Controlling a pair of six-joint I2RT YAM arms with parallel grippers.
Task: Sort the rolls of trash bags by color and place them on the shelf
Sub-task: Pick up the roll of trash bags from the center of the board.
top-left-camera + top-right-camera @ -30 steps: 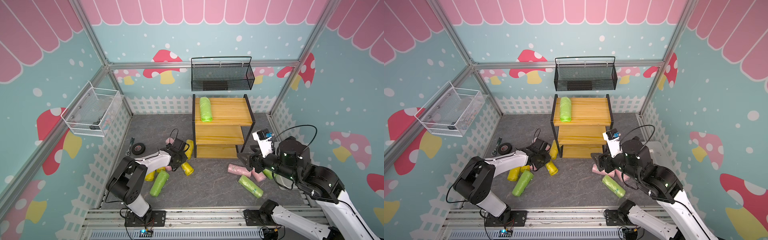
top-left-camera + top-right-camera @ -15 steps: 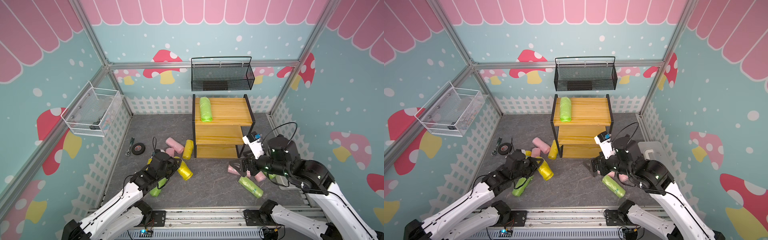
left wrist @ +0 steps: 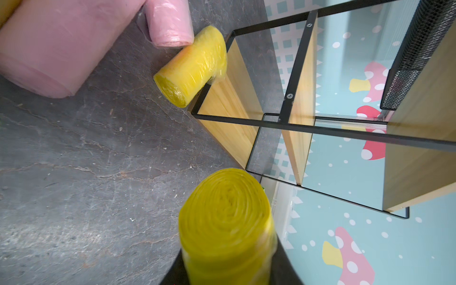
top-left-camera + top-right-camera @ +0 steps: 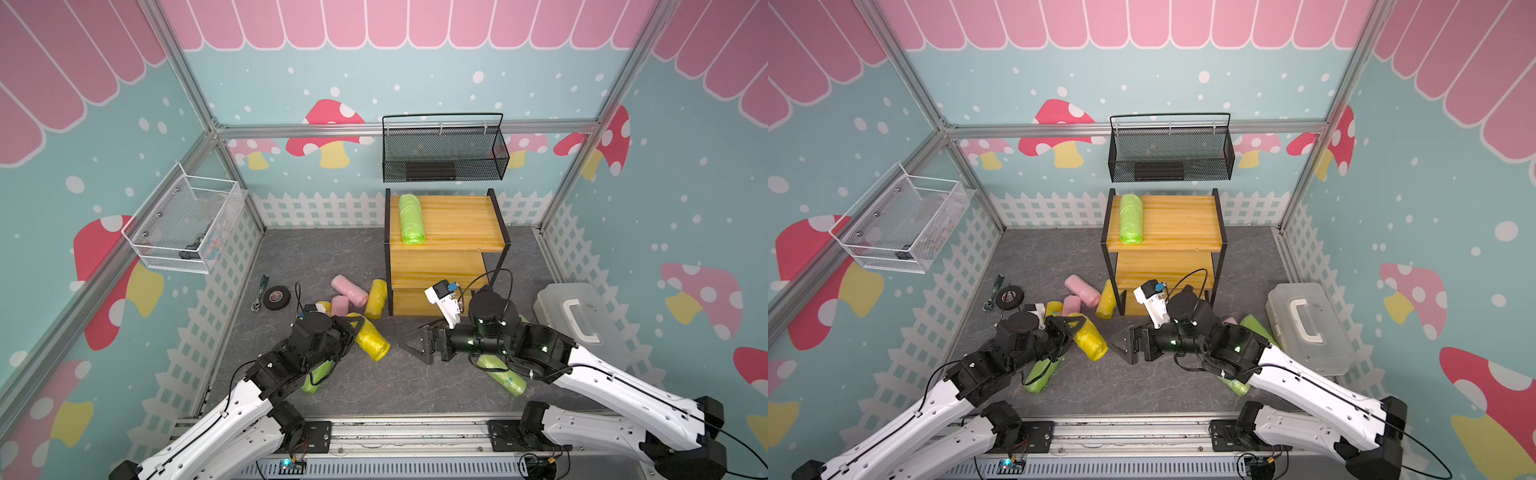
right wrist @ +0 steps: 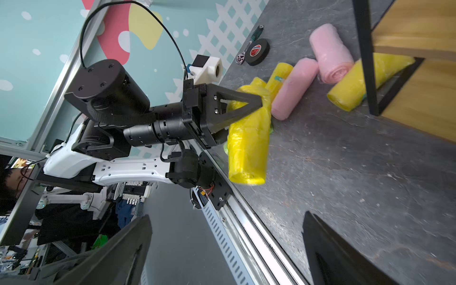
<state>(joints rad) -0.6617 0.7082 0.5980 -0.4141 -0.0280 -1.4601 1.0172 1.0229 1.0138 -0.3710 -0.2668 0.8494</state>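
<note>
Left to right: a white wire basket (image 4: 183, 224) hangs on the side wall. Below it, on the dark stone-look floor (image 4: 316, 257), lie a metal ratchet (image 4: 259, 289) and a black tape roll (image 5: 257, 50). Its core has a red, white and blue label, print way too small to read. Then the floor pile: two pale pink rolls (image 4: 350, 289), soft and crinkly, a yellow roll with a teal sticker (image 5: 278, 79) (can't read that either), and a leaning yellow roll (image 3: 192, 66) touching the bottom corner of the shelf (image 4: 449, 216). The left gripper (image 5: 246, 116) is clamped across a glossy yellow roll (image 4: 372, 343), whose coiled end shows in the lower middle of the left wrist view. A lime green roll (image 4: 313, 378) lies under that arm. The shelf is light wooden boards in a thin black metal frame, with one green roll (image 4: 410, 219) lying along the left edge of the top board. A black mesh basket (image 4: 444, 153) hangs on the wall above. The right gripper (image 4: 413, 347) has its black jaws spread wide with nothing between them, pointing toward the held roll. Under and behind its arm are two last green rolls (image 4: 505, 378), and far right sits a clear plastic box (image 4: 582, 316) with a white handle.
</note>
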